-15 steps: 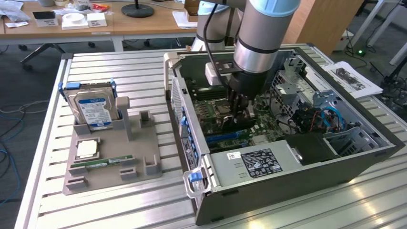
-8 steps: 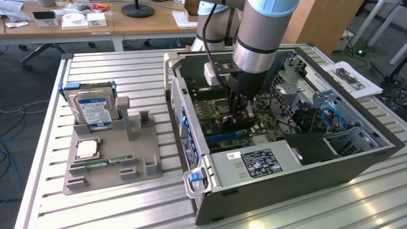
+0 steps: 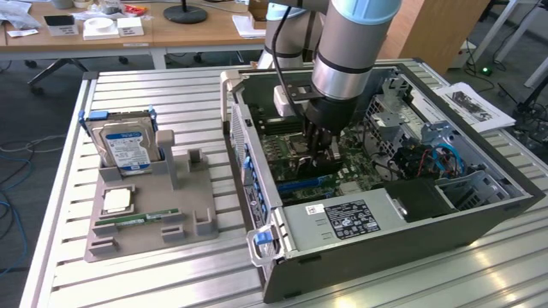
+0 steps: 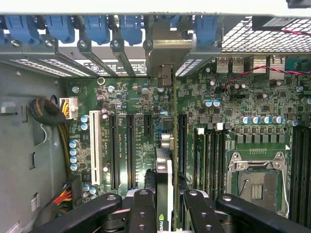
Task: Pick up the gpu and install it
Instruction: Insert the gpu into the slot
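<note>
My gripper (image 4: 170, 213) is shut on the gpu (image 4: 164, 182), a thin dark card seen edge-on between the two black fingers (image 4: 142, 211). The card's silver end bracket (image 4: 164, 53) stands against the case's rear slot openings, under the blue latches (image 4: 131, 26). The card hangs upright over the green motherboard (image 4: 141, 97), in line with the black expansion slots (image 4: 130, 150). In the exterior view the gripper (image 3: 319, 160) reaches straight down into the open computer case (image 3: 479, 212), low over the motherboard. Whether the card's edge sits in a slot is hidden.
A CPU socket (image 4: 255, 182) and memory slots lie beside the card. Cable bundles (image 4: 46, 114) run along the case wall. The power supply (image 3: 342, 218) fills the case's near end. On the exterior view's left, a grey holder (image 3: 171, 224) carries a hard drive (image 3: 127, 144), a chip (image 3: 117, 200) and a green RAM stick (image 3: 141, 218).
</note>
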